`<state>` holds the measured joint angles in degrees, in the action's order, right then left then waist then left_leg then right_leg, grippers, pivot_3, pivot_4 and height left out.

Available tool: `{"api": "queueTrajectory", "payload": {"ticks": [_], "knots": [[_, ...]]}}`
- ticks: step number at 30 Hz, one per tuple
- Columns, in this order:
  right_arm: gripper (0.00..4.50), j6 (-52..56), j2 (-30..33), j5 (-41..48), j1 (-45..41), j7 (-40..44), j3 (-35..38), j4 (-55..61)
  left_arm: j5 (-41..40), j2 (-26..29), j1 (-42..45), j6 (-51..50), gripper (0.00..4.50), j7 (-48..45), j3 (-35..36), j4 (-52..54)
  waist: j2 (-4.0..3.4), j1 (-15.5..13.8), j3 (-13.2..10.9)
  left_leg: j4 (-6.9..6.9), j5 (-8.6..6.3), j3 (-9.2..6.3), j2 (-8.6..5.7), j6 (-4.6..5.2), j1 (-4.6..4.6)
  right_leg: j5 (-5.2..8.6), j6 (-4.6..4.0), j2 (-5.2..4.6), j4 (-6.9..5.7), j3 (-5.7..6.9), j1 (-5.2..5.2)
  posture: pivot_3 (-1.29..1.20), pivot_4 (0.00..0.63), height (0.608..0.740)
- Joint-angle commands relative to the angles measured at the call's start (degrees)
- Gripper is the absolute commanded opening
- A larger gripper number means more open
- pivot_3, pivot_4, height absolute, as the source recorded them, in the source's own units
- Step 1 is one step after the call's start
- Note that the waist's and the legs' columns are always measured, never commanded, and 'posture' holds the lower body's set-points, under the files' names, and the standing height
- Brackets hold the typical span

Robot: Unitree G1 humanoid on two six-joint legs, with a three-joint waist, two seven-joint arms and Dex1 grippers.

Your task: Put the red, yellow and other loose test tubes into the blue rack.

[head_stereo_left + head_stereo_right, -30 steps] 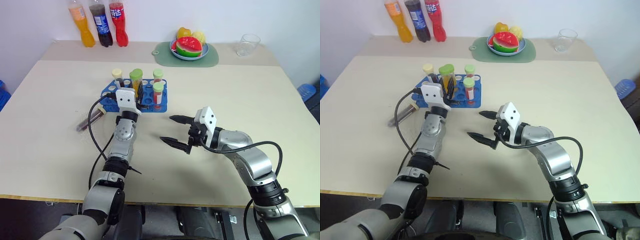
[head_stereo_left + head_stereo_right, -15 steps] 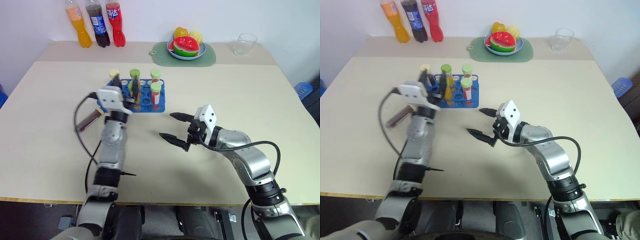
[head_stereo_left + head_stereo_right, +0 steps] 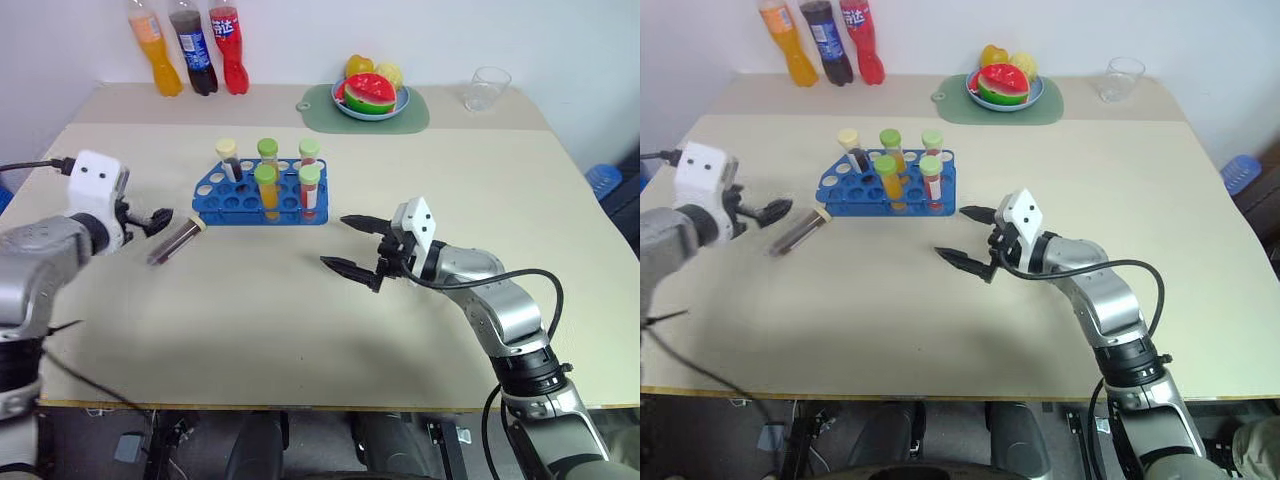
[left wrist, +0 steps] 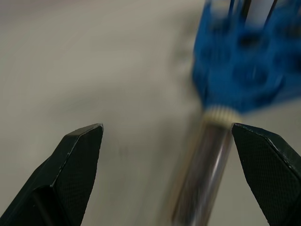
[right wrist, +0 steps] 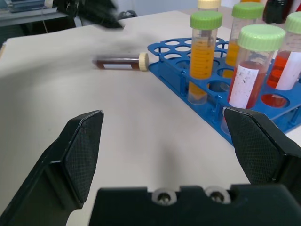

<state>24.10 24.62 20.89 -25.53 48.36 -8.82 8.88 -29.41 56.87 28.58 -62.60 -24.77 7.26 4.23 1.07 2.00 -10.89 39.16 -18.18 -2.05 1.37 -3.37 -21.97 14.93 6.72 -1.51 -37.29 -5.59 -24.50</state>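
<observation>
right gripper (image 3: 348, 243) stayed lower centre, jaws spread, empty | left gripper (image 3: 148, 219) swung from rack to far left, jaws released | dark tube (image 3: 177, 240) lay loose left of blue rack (image 3: 228, 194) | rack held five tubes, upper centre

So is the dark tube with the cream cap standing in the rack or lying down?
Lying down: the dark tube rests flat on the table, beside the blue rack.

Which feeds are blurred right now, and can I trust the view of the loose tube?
Left wrist view: smeared, the blue rack and dark tube streaked. Right wrist view: sharp on the rack, the left gripper blurred at the far edge. Left eye view: crisp, the tube lying flat on the table beside the rack.
</observation>
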Motion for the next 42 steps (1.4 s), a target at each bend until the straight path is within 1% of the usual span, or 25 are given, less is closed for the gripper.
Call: {"api": "queueTrajectory", "payload": {"ticks": [1,2,6,10,12,13,15,17,20,21,24,27,31,32,33,34,36,37,39,40,41,42], "knots": [[4.50,-1.9,-1.0,-0.2,-1.7,0.8,-0.3,-0.4,4.4,4.7,8.4,-2.6,4.47,-10.4,-12.0,-7.0,0.01,0.2,0.0,0.00,0.00,0.00,0.00,-0.01,-0.01,0.00,0.00,0.00,0.02,0.01,-0.01,0.00,0.150,0.734],[4.50,-2.1,-1.3,-0.3,-2.0,0.9,-0.4,-0.8,6.3,5.0,11.3,-1.9,4.47,-13.0,-15.7,-10.2,0.01,0.4,0.0,0.00,0.00,0.00,-0.01,-0.01,0.00,0.00,0.00,0.00,0.00,0.00,-0.01,0.00,0.150,0.734],[4.50,-2.8,-1.9,-0.8,-2.0,0.9,-0.9,-1.1,12.9,-0.5,24.5,1.2,4.47,-23.1,-27.1,-26.8,0.00,0.5,0.0,0.00,0.01,0.02,-0.01,-0.02,0.00,0.00,-0.01,0.04,-0.02,0.00,-0.02,0.00,0.150,0.734],[4.50,-3.1,-2.0,-1.1,-1.0,0.0,-0.6,-0.2,20.1,-4.2,30.6,6.7,4.47,-32.5,-35.8,-37.2,-0.01,0.8,0.0,-0.02,0.01,0.05,-0.01,-0.01,-0.04,0.00,-0.01,0.03,0.04,-0.02,-0.08,0.00,0.150,0.734],[4.50,-2.9,-1.8,-1.0,-0.4,-0.5,-0.3,0.5,23.6,-5.9,32.5,10.1,4.47,-35.3,-38.2,-41.9,-0.01,0.8,0.0,-0.03,0.01,0.04,-0.01,-0.01,-0.12,0.01,-0.01,0.04,0.05,-0.02,-0.16,0.00,0.150,0.734],[4.50,-2.8,-1.7,-1.1,0.2,-0.8,-0.2,1.1,25.6,-7.0,33.6,12.4,4.24,-36.2,-39.3,-44.9,-0.01,0.7,0.0,-0.03,0.01,0.03,-0.01,-0.01,-0.14,0.01,-0.02,0.04,0.02,-0.02,-0.19,0.00,0.150,0.734],[4.50,-2.6,-1.5,-1.2,1.2,-1.4,0.0,2.1,29.4,-8.8,35.4,16.7,3.64,-37.7,-41.0,-49.9,-0.01,0.6,0.0,-0.01,0.01,0.03,-0.01,-0.01,-0.13,0.01,-0.03,0.03,-0.02,-0.02,-0.19,0.00,0.150,0.734],[4.50,-2.2,-1.4,-1.0,2.0,-2.0,0.1,3.2,32.6,-9.6,36.8,20.6,2.69,-39.0,-41.8,-53.5,-0.01,0.5,0.0,0.01,0.01,0.04,-0.01,-0.01,-0.13,0.01,-0.03,0.02,-0.03,-0.02,-0.17,0.00,0.150,0.734],[4.50,-1.8,-1.3,-0.9,2.8,-2.7,0.1,4.2,35.5,-10.1,38.1,23.6,1.14,-41.3,-41.3,-56.9,-0.01,0.7,0.0,0.02,0.01,0.04,-0.01,-0.01,-0.12,0.01,-0.03,0.02,-0.05,-0.02,-0.16,0.00,0.150,0.734],[4.50,-1.7,-1.3,-0.9,3.0,-2.8,0.1,4.5,36.4,-9.8,38.0,24.4,0.83,-41.8,-41.1,-57.3,-0.01,0.8,0.0,0.02,0.01,0.04,-0.01,0.00,-0.10,0.01,-0.03,0.02,-0.05,-0.03,-0.16,0.00,0.150,0.734],[4.50,-1.4,-1.1,-0.9,3.5,-3.2,0.0,5.3,38.5,-6.9,36.4,26.5,0.78,-43.6,-40.2,-55.7,-0.01,1.1,0.0,0.02,0.01,0.02,0.00,0.00,-0.10,0.01,-0.03,0.04,-0.07,-0.03,-0.17,0.00,0.150,0.734],[4.50,-1.1,-0.8,-0.7,4.0,-3.4,0.4,5.9,39.0,-2.9,33.5,24.9,0.78,-42.9,-37.0,-52.9,-0.01,2.2,0.0,0.00,0.00,0.03,0.01,0.02,-0.11,0.01,-0.02,0.04,-0.05,-0.05,-0.18,0.00,0.150,0.734],[4.50,-1.1,-0.6,-0.8,4.4,-3.1,0.3,5.8,37.1,-0.2,30.5,20.0,0.78,-37.4,-29.2,-49.1,0.00,2.0,0.0,-0.01,-0.01,0.02,0.03,0.04,-0.19,0.01,-0.02,0.03,-0.09,-0.07,-0.29,0.00,0.150,0.734],[4.50,-1.0,-0.7,-0.8,4.3,-3.0,0.2,5.8,35.6,-0.2,29.5,20.1,0.78,-33.9,-25.1,-47.9,0.00,1.7,0.0,0.03,-0.01,0.01,0.03,0.04,-0.22,0.01,-0.02,0.02,-0.10,-0.05,-0.29,0.00,0.150,0.734],[4.50,-1.0,-0.8,-0.8,3.9,-2.9,0.2,5.5,34.0,-0.3,27.0,18.9,0.78,-28.6,-19.4,-44.7,0.02,1.4,0.0,0.05,-0.01,-0.01,0.03,0.03,-0.25,0.01,-0.02,-0.01,-0.10,-0.01,-0.28,0.00,0.150,0.734],[4.50,-1.0,-0.9,-0.8,3.5,-2.7,0.2,5.0,31.2,-2.6,22.4,24.3,0.78,-19.9,-10.0,-38.3,0.02,1.2,0.0,0.07,-0.01,-0.01,0.03,0.03,-0.27,0.01,-0.02,-0.05,-0.08,-0.01,-0.28,0.00,0.150,0.734],[4.50,-1.1,-0.9,-0.7,3.2,-2.4,0.2,4.5,28.4,-7.1,15.7,32.6,0.78,-8.0,2.2,-28.1,0.05,0.4,0.0,0.09,-0.01,0.03,0.09,0.03,-0.31,0.00,0.00,-0.20,-0.11,-0.01,-0.34,0.00,0.150,0.734],[4.50,-1.2,-0.9,-0.8,3.1,-2.2,0.1,4.3,28.2,-11.0,13.1,35.8,0.78,-0.7,7.5,-22.5,0.10,0.0,0.1,0.10,-0.01,0.03,0.24,0.02,-0.38,-0.01,0.00,-0.27,-0.11,0.00,-0.42,0.00,0.150,0.734],[4.50,-1.2,-1.0,-0.8,3.0,-1.8,-0.2,4.0,25.2,-18.2,10.6,33.5,0.78,6.9,14.7,-13.3,0.20,-1.0,0.1,0.14,-0.01,0.05,0.22,0.01,-0.47,-0.02,0.01,-0.37,-0.13,0.04,-0.52,0.00,0.150,0.734],[4.50,-1.2,-1.2,-0.8,2.7,-1.6,-0.4,3.7,23.2,-24.3,8.6,36.0,0.78,10.8,16.6,-5.4,0.24,-1.3,0.1,0.15,-0.01,0.09,0.20,0.01,-0.51,-0.03,0.01,-0.39,-0.14,0.04,-0.56,0.00,0.150,0.734],[4.50,-1.1,-1.3,-0.8,2.4,-1.4,-0.5,3.5,21.9,-28.3,7.2,37.9,0.78,13.1,17.4,0.0,0.25,-1.4,0.1,0.16,-0.01,0.09,0.14,0.01,-0.54,-0.03,0.01,-0.42,-0.15,0.05,-0.58,0.00,0.150,0.734],[4.50,-1.2,-1.5,-0.8,2.1,-1.2,-0.6,3.2,22.2,-32.6,5.4,41.9,0.78,15.4,16.2,4.4,0.29,-1.5,0.2,0.16,-0.01,0.14,0.11,0.01,-0.56,-0.04,0.03,-0.48,-0.16,0.04,-0.60,0.00,0.150,0.734]]}}
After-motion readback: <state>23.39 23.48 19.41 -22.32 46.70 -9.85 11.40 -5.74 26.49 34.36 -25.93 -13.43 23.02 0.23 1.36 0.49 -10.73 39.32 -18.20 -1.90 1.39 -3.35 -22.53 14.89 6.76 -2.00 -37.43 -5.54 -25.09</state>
